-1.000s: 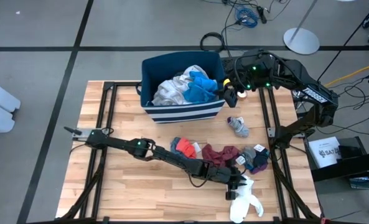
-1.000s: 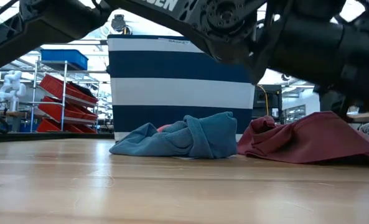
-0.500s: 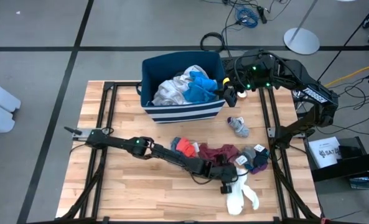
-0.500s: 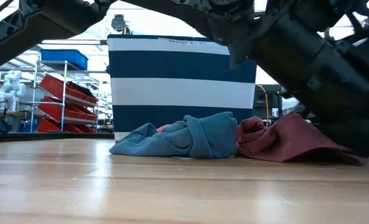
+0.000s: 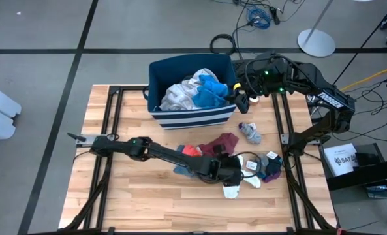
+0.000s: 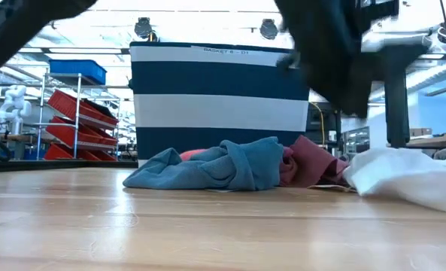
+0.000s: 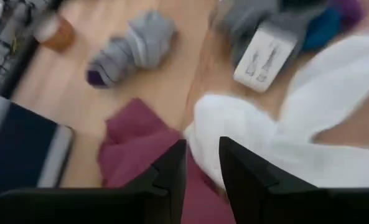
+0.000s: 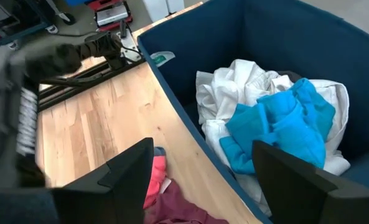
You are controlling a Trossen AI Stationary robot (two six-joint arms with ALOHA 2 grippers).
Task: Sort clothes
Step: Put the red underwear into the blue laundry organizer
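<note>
From up high I see my left arm stretched low across the table, its left gripper point(image 5: 229, 177) raised above the loose clothes, jaws part open and empty, the white garment point(image 5: 240, 186) lying on the wood below. Left of it lie a teal piece point(image 6: 215, 167) and a red piece point(image 5: 192, 151); the maroon garment point(image 5: 220, 145) sits just behind. The striped bin point(image 5: 193, 117) holds white and bright blue fabric. Right of it a grey sock point(image 5: 250, 132) lies alone. My right gripper point(image 5: 243, 98) hovers at the bin's right corner, jaws spread wide, holding nothing
</note>
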